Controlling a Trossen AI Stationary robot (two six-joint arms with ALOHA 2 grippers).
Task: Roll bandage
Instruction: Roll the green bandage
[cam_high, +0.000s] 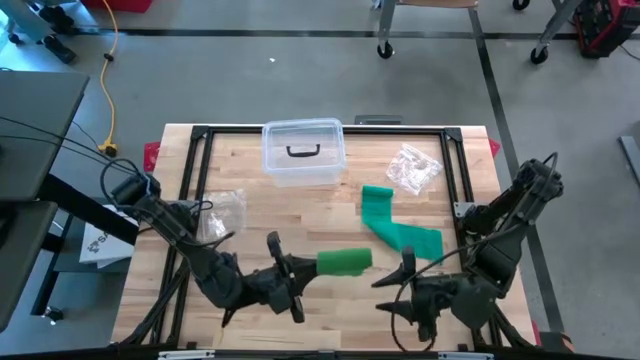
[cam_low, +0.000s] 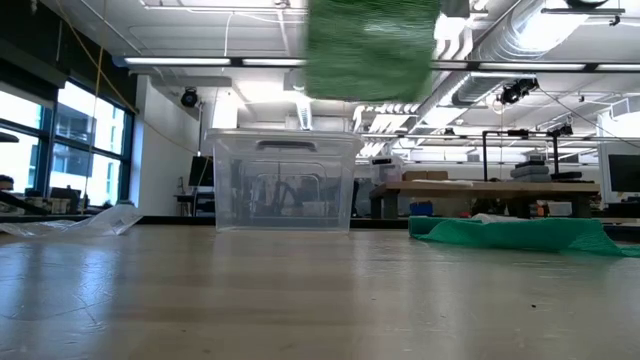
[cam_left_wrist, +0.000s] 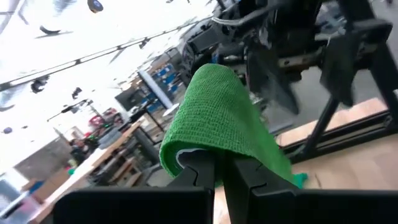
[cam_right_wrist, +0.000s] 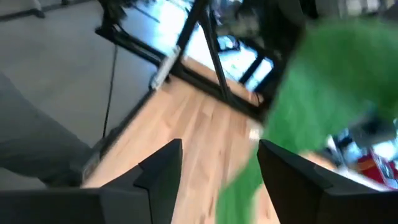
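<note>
From above, the left hand (cam_high: 300, 272) pinched one end of the green roll (cam_high: 345, 261), held above the desk (cam_high: 300, 210) near its front edge. A separate teal strip lay crumpled toward the right hand (cam_high: 405, 275), which was spread and empty.

At desk height, the roll (cam_low: 370, 45) hung high, clear of the wood, with the bin (cam_low: 285, 180) behind.

The left wrist showed its fingers (cam_left_wrist: 242, 180) pressed onto the roll (cam_left_wrist: 217, 118).

The right wrist showed spread fingers (cam_right_wrist: 158, 165) beside green cloth (cam_right_wrist: 323, 93).

The bandage looked light, soft and springy; its free tail seemed the place to grip.
</note>
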